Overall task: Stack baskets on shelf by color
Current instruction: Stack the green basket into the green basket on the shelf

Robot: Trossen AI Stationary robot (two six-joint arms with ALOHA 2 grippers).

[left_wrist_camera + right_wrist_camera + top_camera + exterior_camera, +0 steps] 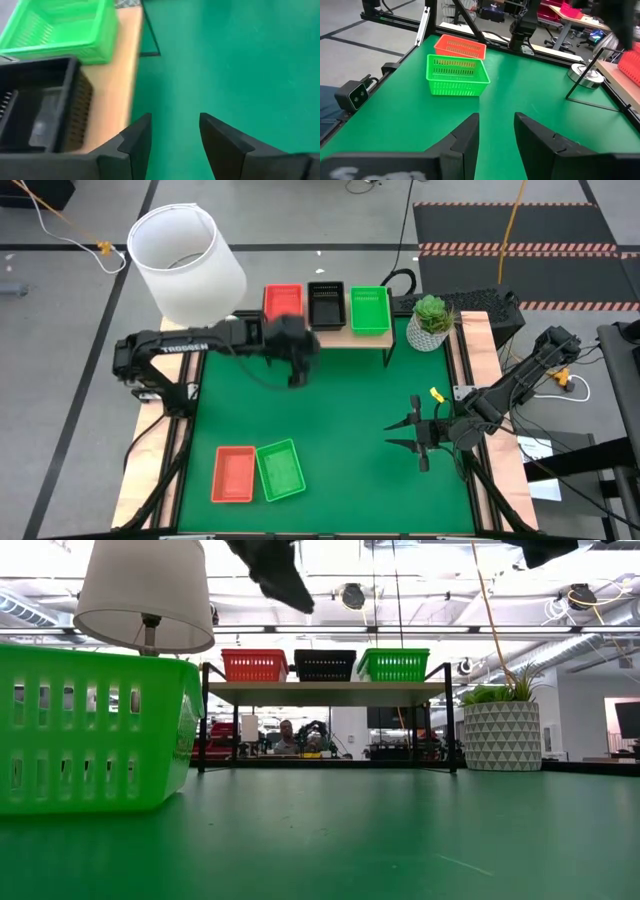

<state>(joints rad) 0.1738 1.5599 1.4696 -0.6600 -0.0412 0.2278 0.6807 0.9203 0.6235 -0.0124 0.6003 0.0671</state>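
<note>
Green table: shelf point(330, 338) holds three stacks; an orange-red basket point(233, 474) and green basket point(281, 470) remain, my left gripper point(171, 135) and right gripper point(496, 131) open, empty.

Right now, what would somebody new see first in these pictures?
Probably the bright row of slotted plastic baskets on the low wooden shelf at the table's far edge: an orange-red basket, a black basket and a green basket. Next, the big white lampshade at the far left corner, and two more baskets, orange-red and green, lying side by side on the near green mat.

shelf point(330, 337): red point(283, 302), black point(326, 303), green baskets point(369, 309) | table point(350, 410): red point(234, 473), green baskets point(281, 470)
</note>
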